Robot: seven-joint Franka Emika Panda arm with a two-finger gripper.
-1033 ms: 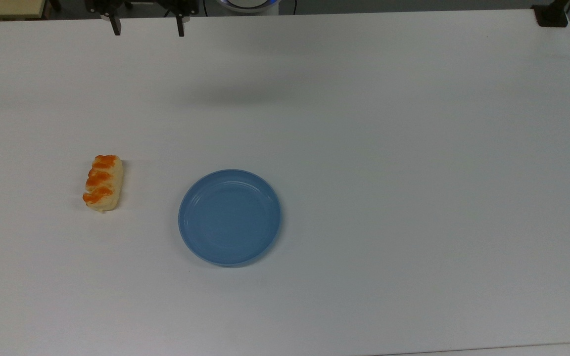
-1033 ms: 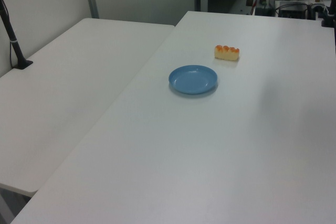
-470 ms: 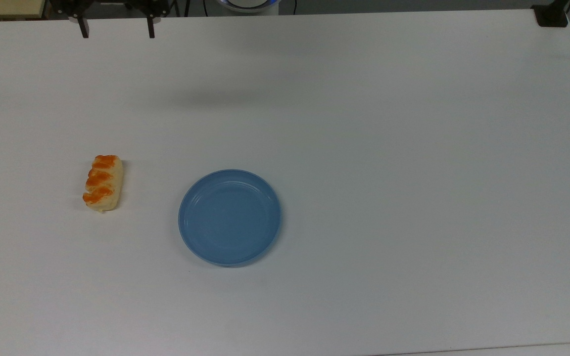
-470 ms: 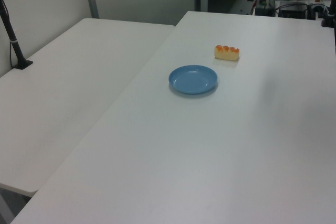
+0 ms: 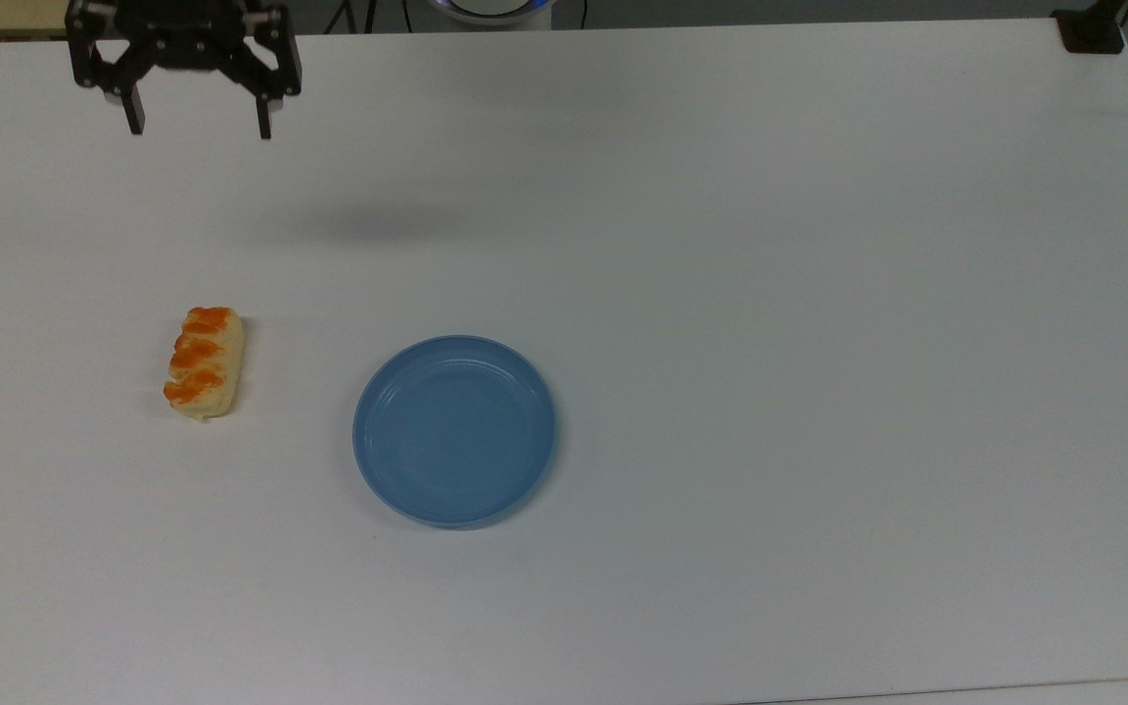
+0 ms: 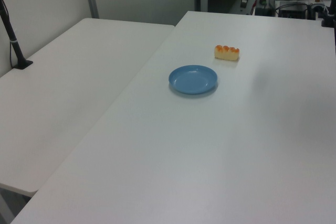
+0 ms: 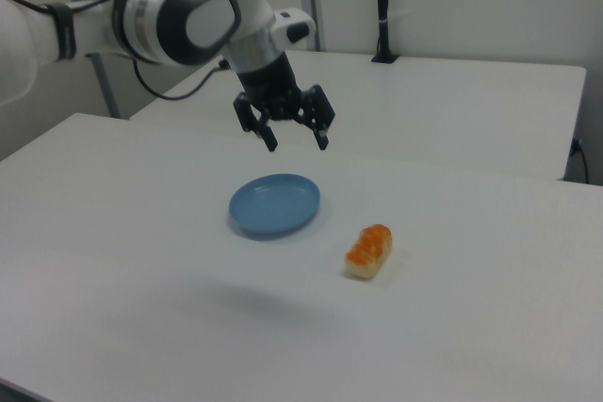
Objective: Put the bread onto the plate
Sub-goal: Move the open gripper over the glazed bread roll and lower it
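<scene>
Bread (image 5: 205,363) sits flat on the white table (image 5: 770,294), glazed bumps up, well apart from the blue plate (image 5: 454,431), which lies off to the top view's right of it with nothing on it. Up above, the gripper (image 5: 199,117) hangs in the air with its two fingers (image 5: 263,121) spread wide, holding nothing, well clear of the bread and near the table's far edge in the top view. In the right view, the gripper (image 7: 296,143) only appears above the plate (image 7: 274,205), not being over it, with the bread (image 7: 369,250) lying to the right view's right.
</scene>
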